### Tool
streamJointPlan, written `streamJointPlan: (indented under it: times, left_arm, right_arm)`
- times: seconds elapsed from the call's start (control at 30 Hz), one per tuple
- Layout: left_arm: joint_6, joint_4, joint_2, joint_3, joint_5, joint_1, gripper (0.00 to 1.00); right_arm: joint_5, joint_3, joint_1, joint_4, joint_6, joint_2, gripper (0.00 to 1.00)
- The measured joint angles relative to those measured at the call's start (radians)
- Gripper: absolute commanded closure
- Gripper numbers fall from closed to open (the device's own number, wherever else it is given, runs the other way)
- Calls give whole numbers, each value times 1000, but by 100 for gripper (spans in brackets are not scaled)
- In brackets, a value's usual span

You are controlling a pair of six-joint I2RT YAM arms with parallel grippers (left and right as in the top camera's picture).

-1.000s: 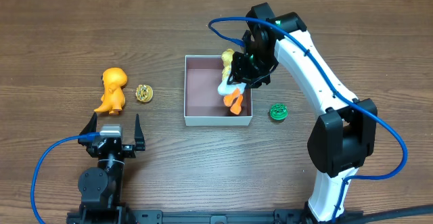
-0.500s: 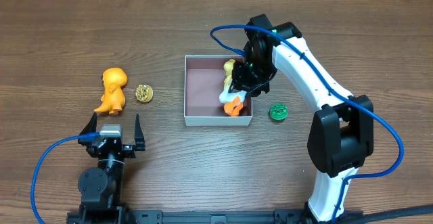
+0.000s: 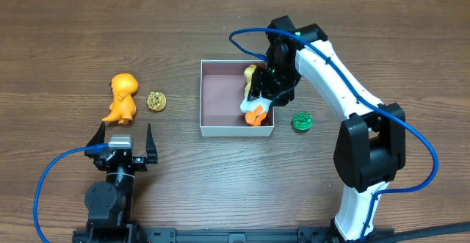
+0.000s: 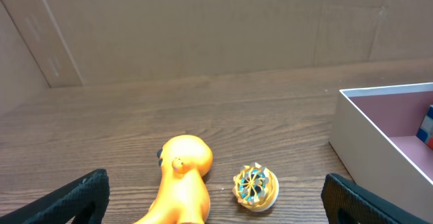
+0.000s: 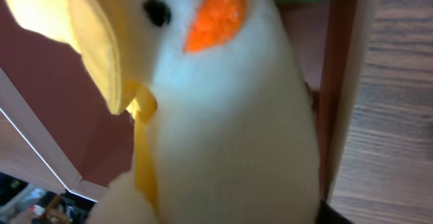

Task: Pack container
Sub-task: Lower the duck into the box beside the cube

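**A:** Item one, the container?

**B:** Container (image 3: 220, 92): a shallow square box with white walls and a pinkish-brown floor. It sits flat near the middle of the wooden tabletop (image 3: 73, 37).

**A:** Contents?

**B:** One plush duck (image 3: 251, 105), with a white body, yellow hat, orange beak and orange feet. It lies inside the box against the right wall, with its feet toward the near right corner. Another colourful item also lies in the box, by the right wall.

**A:** Right end effector?

**B:** The right end effector (image 3: 266, 89) is directly over the duck, reaching down into the right side of the box. The duck fills the wrist view and the fingers do not show. I cannot tell whether they are clamped on the toy or apart.

**A:** Left end effector?

**B:** The left end effector (image 3: 123, 134) is at the near left of the tabletop. Its fingers are spread wide apart and hold nothing.

**A:** Loose items outside the box?

**B:** Three.
- An orange dinosaur (image 3: 122, 96) lies well left of the box.
- A small gold round piece (image 3: 156, 100) lies just beside the dinosaur, between it and the box.
- A green round piece (image 3: 302, 121) lies on the tabletop just outside the box's near right corner.
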Motion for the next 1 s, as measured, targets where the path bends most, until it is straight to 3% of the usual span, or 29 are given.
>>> streamJointPlan:
  times: [0.53, 0.87, 1.0]
  left_arm:
    - [0, 0, 0, 0, 0, 0, 0]
    - [0, 0, 0, 0, 0, 0, 0]
    - [0, 0, 0, 0, 0, 0, 0]
  right_arm:
    - [-1, 0, 0, 0, 2, 0, 32]
    - [0, 17, 0, -33, 3, 0, 14]
    - [0, 47, 0, -38, 2, 0, 13]
